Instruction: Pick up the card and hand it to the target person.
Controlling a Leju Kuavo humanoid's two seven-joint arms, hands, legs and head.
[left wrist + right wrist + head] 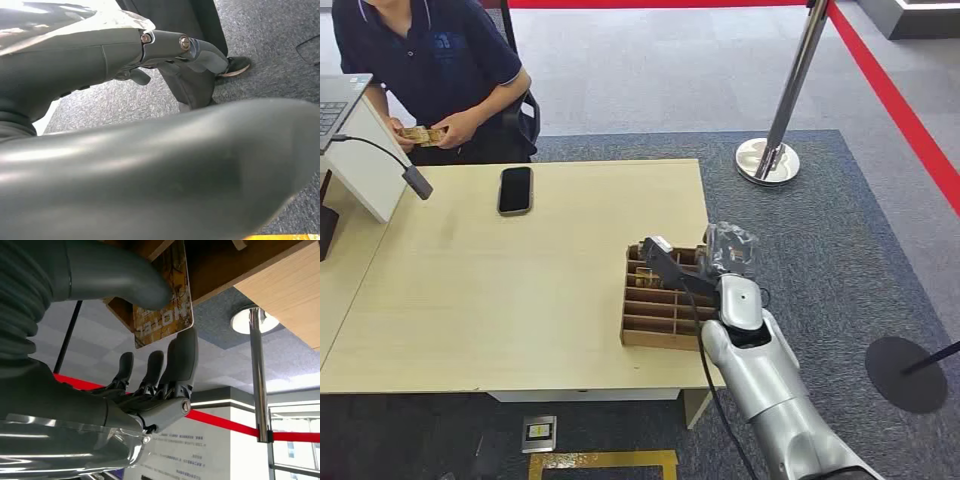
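Right hand [158,375] pinches the yellow-brown printed hotel card [162,295] between thumb and fingers, just above the wooden slotted box [663,300]; we should lift straight, keeping the pinch firm.

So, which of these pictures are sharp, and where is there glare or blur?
Head view: evenly lit and sharp, with a soft sheen on the table. Left wrist view: the near grey cover is blurred. Right wrist view: the card is readable, and the background stays clear, with bright glare at the windows.

Light wood tabletop [509,300] fills left-centre. Dark blue carpet [833,250] right, lighter grey floor [637,70] along top. Chrome stanchion [780,110] upper right, red belt [901,110] running diagonally toward the right edge.
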